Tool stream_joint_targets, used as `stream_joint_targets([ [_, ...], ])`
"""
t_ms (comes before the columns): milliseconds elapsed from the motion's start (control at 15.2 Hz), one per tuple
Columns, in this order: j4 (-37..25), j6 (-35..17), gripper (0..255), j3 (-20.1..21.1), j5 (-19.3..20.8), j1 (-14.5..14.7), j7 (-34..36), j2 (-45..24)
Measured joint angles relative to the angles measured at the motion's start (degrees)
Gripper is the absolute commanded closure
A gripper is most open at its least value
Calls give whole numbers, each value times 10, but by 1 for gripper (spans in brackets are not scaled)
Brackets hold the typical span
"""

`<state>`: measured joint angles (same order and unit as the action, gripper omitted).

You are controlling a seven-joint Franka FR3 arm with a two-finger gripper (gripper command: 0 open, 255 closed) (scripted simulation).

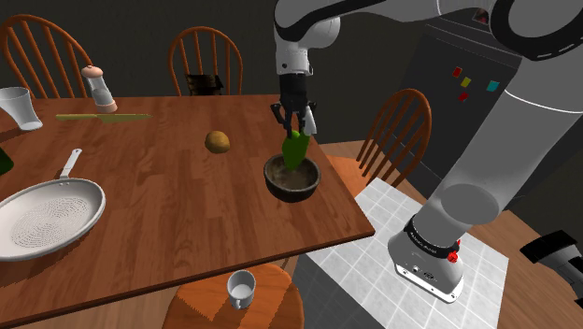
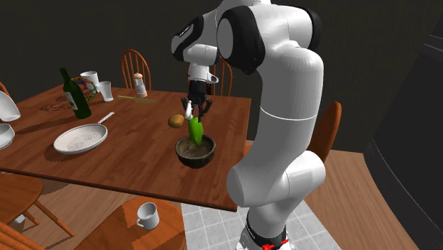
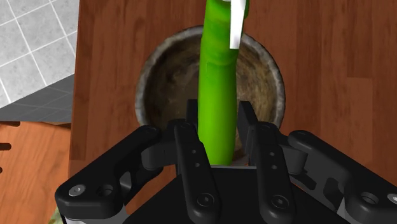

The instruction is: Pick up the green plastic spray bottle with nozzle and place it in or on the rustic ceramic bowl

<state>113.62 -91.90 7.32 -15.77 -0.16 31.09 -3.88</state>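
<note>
The green spray bottle [image 1: 297,150] hangs tilted over the rustic brown bowl [image 1: 277,183], its lower end down inside the rim. My black gripper [image 1: 295,123] is right above the bowl, near the table's corner, shut on the bottle's upper part. From the second exterior view the bottle [image 2: 197,129] points down into the bowl [image 2: 207,154], with its white nozzle beside the gripper [image 2: 198,112]. In the wrist view both fingers [image 3: 193,127] clasp the green body [image 3: 218,76], and the bowl [image 3: 149,83] lies straight beyond it.
On the wooden table [image 1: 168,187] a brown potato [image 1: 218,141] lies near the bowl. Farther off are a white pan [image 1: 47,217], a shaker [image 1: 97,88], a glass [image 1: 21,107] and a dark bottle [image 2: 74,94]. A mug [image 1: 242,288] sits on a chair seat; more chairs [image 1: 397,131] ring the table.
</note>
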Motion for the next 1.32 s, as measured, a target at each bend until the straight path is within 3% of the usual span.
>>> stream_joint_targets([
  [330, 1, -2, 255, 0, 0, 0, -1, -1],
  [396, 1, -2, 0, 0, 0, 0, -1, -1],
  [792, 1, -2, 0, 0, 0, 0, -1, -1],
  [1056, -71, 54, 0, -5, 6, -6, 5, -17],
  [1320, -88, 68, 0, -7, 8, -8, 5, -21],
])
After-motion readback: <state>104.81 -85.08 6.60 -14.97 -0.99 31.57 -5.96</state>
